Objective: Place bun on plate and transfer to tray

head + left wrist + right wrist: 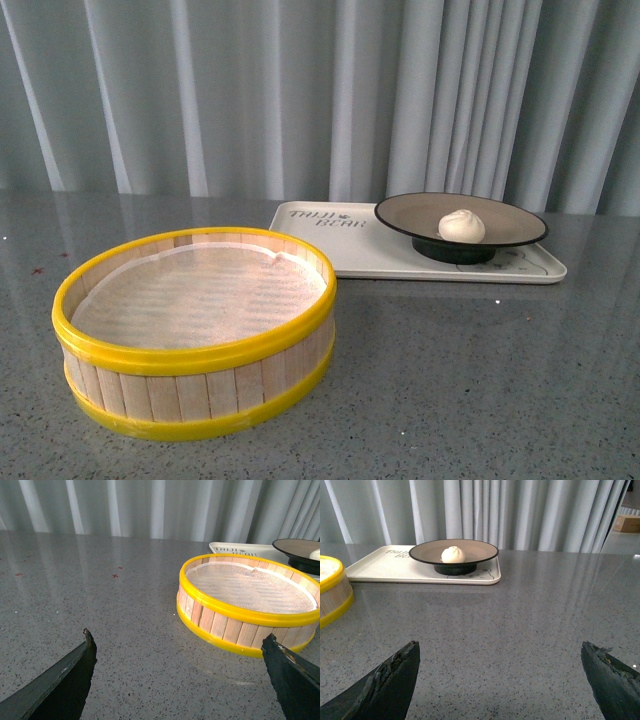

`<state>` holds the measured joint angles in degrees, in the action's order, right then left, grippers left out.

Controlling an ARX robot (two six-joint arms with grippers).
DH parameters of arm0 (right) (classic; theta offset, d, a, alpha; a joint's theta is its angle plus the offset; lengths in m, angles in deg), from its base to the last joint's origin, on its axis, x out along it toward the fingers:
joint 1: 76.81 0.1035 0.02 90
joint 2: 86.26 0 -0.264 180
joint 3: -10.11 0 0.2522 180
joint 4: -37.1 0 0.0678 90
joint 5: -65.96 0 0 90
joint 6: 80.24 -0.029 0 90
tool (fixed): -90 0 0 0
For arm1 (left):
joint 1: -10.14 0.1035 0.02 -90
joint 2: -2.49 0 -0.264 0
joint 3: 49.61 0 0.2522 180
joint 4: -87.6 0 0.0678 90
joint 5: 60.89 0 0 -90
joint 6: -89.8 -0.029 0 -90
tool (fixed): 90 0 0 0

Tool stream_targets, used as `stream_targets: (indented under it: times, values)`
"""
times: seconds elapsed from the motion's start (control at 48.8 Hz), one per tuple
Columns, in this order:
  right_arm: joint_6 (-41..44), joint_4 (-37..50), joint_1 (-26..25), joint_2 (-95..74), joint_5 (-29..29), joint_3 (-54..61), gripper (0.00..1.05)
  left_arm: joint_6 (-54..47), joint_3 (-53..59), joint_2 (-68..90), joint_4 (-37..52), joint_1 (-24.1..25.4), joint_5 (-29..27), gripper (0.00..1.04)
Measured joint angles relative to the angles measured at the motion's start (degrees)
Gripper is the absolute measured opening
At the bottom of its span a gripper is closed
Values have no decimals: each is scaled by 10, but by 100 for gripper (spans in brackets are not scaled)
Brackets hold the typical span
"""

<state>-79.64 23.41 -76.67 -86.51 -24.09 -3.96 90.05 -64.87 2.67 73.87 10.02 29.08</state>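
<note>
The white bun (461, 226) (453, 554) rests in the middle of the beige, black-rimmed plate (510, 218) (478, 549). That plate stands on the right part of the cream tray (340, 255) (385, 566) at the back of the grey table. In the left wrist view the plate's left part with a bit of the bun, the tray's left part and most of the basket show. My left gripper (179, 635) is open over bare tabletop, short of the steamer basket. My right gripper (500, 647) is open too, well back from the tray, nothing between its fingers. Neither arm shows in the front view.
A yellow-rimmed wooden steamer basket (195, 330) (250, 600) (330, 590) with a white liner stands in front of the tray, toward the left. Grey curtains hang behind the table. Speckled grey tabletop (480, 380) stretches to the right of the basket.
</note>
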Motion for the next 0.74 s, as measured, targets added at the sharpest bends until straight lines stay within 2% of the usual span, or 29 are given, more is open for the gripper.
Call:
stream_targets:
  times: [0.737]
  values:
    - [0,0,0,0,0,0,96,0,0,0,0,0,0,98]
